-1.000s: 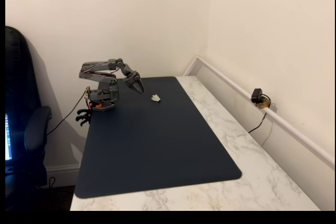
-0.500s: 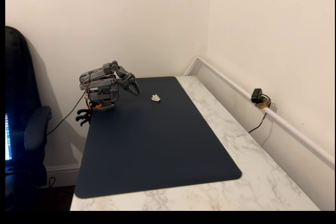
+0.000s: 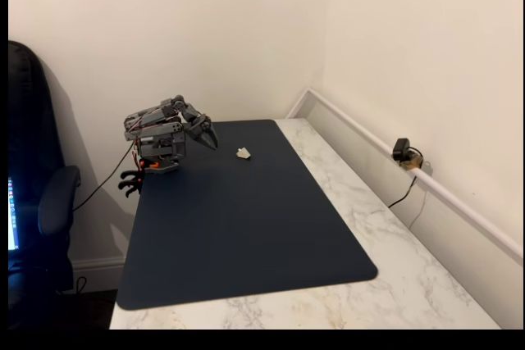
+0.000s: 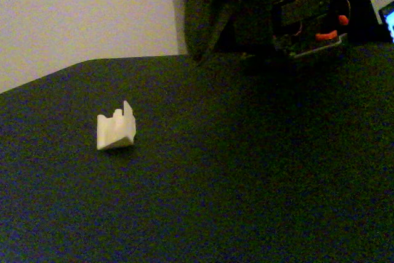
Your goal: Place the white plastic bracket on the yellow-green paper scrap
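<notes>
Bracket [image 4: 116, 130] sits on the dark mat [image 3: 246, 227], far end, prongs up, nothing touching it; also seen at [image 3: 244, 152]. Paper scrap can't be made out at this resolution. Claw [image 3: 212, 140] hangs above the mat's far-left corner, left of the bracket and apart from it, tips angled down. Claw is empty; can't tell how far the jaws are parted. Arm base [image 4: 308, 23] is left of the bracket. Mat lies on a marble surface [image 3: 394, 227].
</notes>
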Available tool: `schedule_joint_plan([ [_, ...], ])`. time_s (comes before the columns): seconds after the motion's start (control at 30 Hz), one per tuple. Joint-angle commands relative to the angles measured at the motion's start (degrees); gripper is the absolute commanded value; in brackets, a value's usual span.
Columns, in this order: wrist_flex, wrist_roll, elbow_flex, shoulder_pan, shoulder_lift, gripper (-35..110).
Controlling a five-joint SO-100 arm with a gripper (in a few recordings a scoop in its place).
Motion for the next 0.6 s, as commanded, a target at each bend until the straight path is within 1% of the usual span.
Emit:
schedule_joint_plan([
  [0.0, 1.85, 2.64, 0.44, 4.04, 1.76, 0],
  [0.1, 1.76, 3.87, 0.44, 5.54, 1.76, 0],
  [0.4, 1.76, 1.93, 0.44, 3.34, 1.76, 0],
  [0.57, 2.02, -0.88, 0.53, 0.26, 1.76, 0],
])
